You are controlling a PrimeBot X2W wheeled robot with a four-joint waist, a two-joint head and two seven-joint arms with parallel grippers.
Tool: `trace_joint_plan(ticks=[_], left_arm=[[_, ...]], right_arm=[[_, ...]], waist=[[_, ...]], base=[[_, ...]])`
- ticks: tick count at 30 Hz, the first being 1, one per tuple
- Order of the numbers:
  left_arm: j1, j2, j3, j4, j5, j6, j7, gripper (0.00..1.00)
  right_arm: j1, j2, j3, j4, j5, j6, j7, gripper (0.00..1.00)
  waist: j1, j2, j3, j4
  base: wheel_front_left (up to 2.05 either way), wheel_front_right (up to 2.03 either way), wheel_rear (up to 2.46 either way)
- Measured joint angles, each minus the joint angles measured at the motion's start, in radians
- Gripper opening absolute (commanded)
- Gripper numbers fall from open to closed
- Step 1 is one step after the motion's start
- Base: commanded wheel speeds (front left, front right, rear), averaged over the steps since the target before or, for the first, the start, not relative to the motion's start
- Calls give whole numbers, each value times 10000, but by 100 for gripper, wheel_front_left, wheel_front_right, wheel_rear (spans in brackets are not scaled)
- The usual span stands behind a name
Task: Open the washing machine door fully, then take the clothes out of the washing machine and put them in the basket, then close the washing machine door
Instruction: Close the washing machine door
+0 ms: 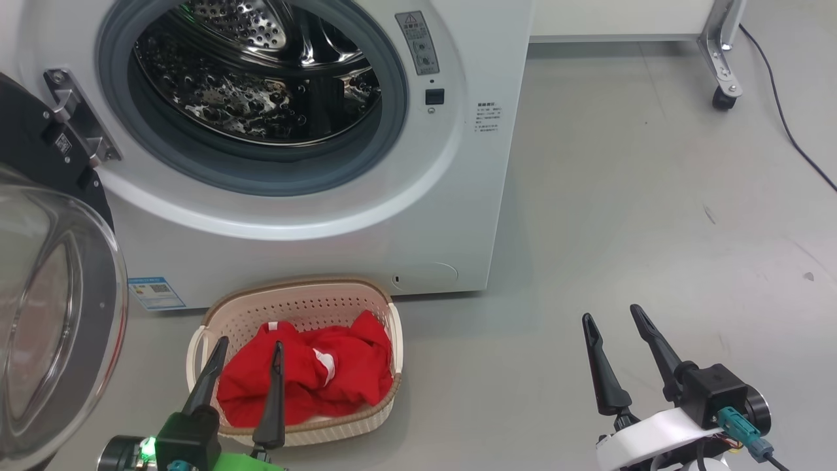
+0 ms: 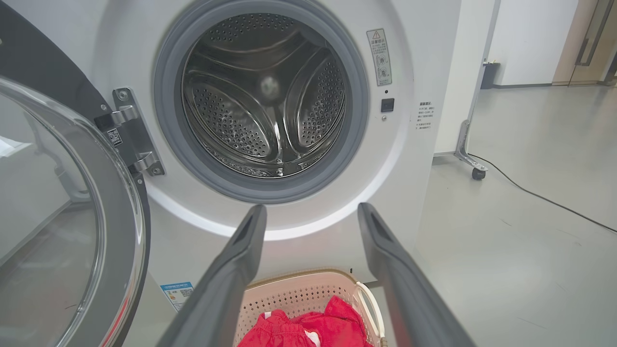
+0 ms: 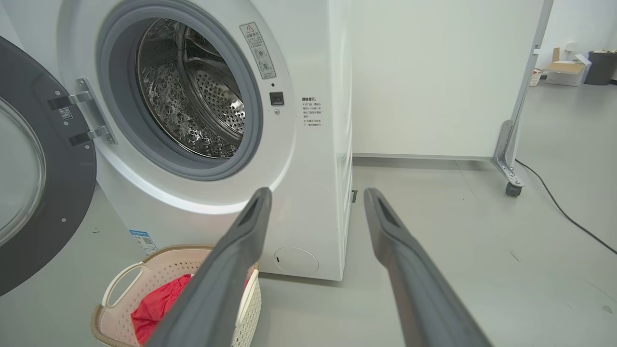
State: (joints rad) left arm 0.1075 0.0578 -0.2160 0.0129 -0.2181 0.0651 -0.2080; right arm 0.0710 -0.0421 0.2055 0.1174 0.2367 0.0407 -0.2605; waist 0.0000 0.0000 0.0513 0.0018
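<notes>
The white washing machine (image 1: 458,196) (image 2: 409,159) (image 3: 318,183) stands open, and its steel drum (image 1: 261,72) (image 2: 265,96) (image 3: 193,91) looks bare inside. Its black door (image 1: 46,275) (image 2: 62,217) (image 3: 33,164) with the glass bowl is swung out to the left. On the floor in front, the cream basket (image 1: 301,307) (image 2: 299,294) (image 3: 120,284) holds red clothes (image 1: 327,373) (image 2: 332,327) (image 3: 154,308). My left gripper (image 1: 250,350) (image 2: 311,212) hangs open just above the basket's near side, nothing between its fingers. My right gripper (image 1: 613,314) (image 3: 317,195) is open over bare floor, right of the basket.
A white panel on a wheeled metal foot (image 1: 722,65) (image 2: 475,168) (image 3: 508,168) stands behind and right of the machine. A black cable (image 1: 791,137) (image 3: 564,212) trails over the grey floor at the far right. Boxes and a bin (image 3: 578,70) sit far off.
</notes>
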Motion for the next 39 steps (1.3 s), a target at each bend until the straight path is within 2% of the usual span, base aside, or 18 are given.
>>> trace_joint_plan(ticks=[18,39], left_arm=[[0,15,-105,-205,0,-2,100,100],[-1,17,-117,-232,0,-2,100,100]], right_arm=[[-6,0,13,-2,-2,4,0,100],[-20,0,-2,-25,-4,8,0,100]], waist=[[0,0,118,41],[0,0,185,67]], base=[[-89,101,-12],[-18,18,0]])
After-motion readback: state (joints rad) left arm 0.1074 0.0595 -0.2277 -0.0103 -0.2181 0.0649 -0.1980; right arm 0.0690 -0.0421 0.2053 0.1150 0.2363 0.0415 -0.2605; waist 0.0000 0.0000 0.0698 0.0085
